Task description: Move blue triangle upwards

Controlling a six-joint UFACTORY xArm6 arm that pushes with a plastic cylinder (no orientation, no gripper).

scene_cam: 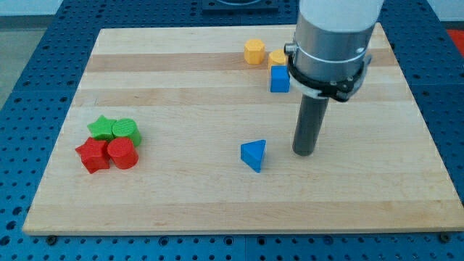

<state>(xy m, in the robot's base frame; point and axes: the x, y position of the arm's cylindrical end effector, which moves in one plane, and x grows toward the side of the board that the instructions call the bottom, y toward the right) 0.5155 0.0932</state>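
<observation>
The blue triangle (254, 154) lies on the wooden board (181, 109), a little below the middle. My tip (304, 152) rests on the board to the triangle's right, about one block width away and not touching it. The rod rises from the tip to the large grey arm body at the view's top right.
A blue cube (280, 79) sits at the upper middle, with a yellow hexagon block (254, 51) and a second yellow block (278, 58) just above it, partly behind the arm. At the left are a green star (102, 128), a green cylinder (125, 130), a red star (92, 155) and a red cylinder (122, 153).
</observation>
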